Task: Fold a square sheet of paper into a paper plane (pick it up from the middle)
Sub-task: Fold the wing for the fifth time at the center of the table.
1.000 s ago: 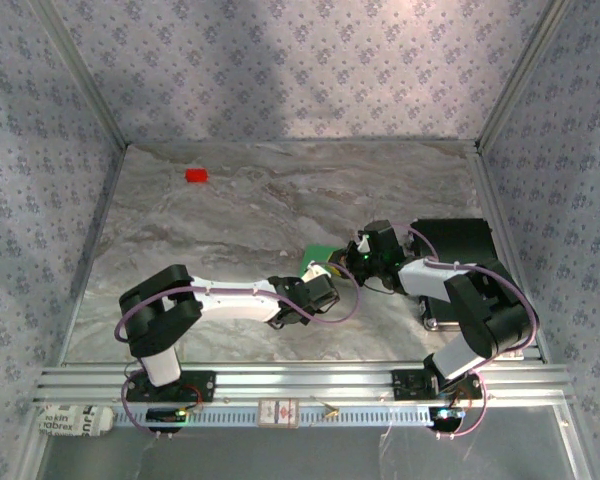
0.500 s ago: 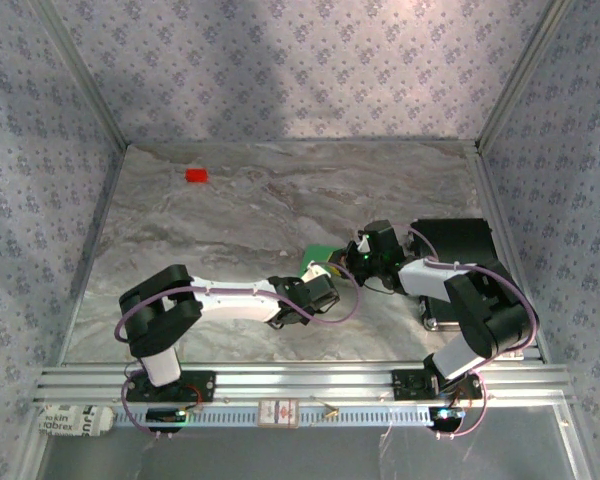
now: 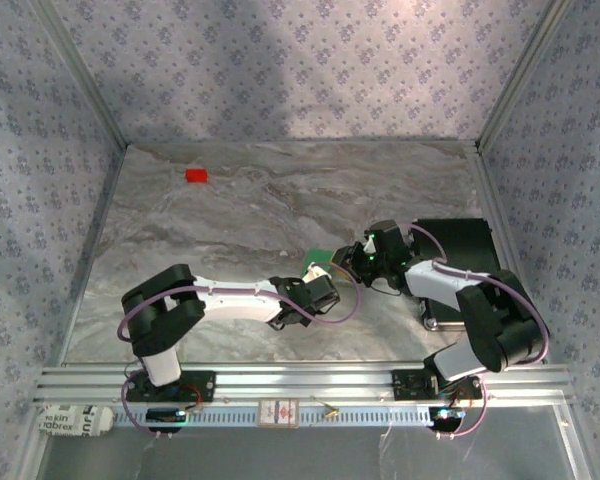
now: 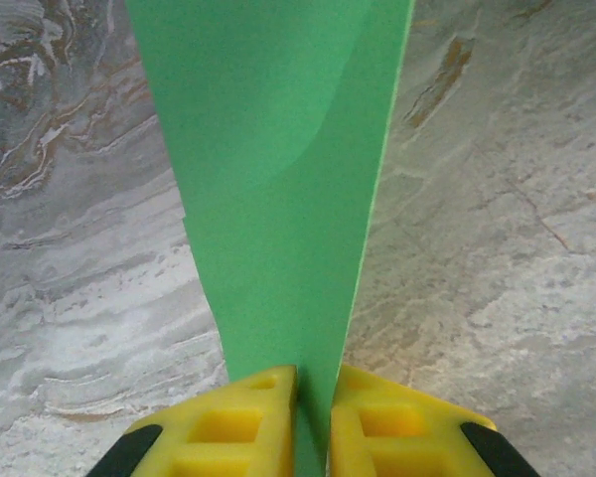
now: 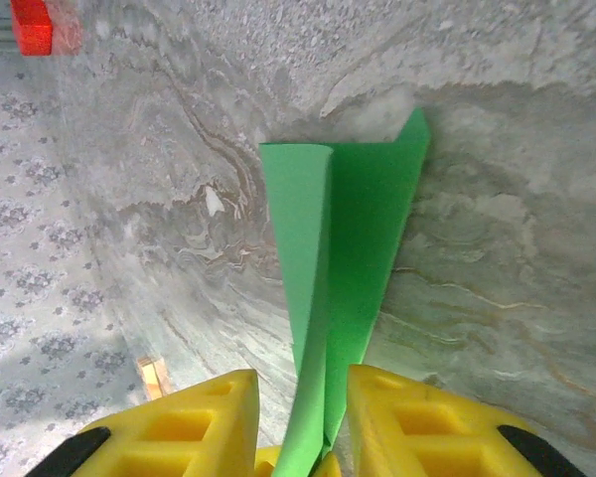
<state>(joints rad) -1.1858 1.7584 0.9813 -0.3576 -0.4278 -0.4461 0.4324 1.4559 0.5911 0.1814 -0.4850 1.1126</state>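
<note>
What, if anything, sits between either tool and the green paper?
Nothing visible. The left tool is slightly open around the green paper, and the right tool has a finger on each side of it, slightly apart. The red block sits far off at the back left.

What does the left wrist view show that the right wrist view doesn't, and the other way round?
Left wrist: the left pincer slightly open around the folded green paper, yellow fingers a little apart on either side of it. Right wrist: the right pincer open, fingers standing apart around the paper's narrow end, plus the small red block and the patterned wall. Both: the same green paper with the marble table behind it.
</note>
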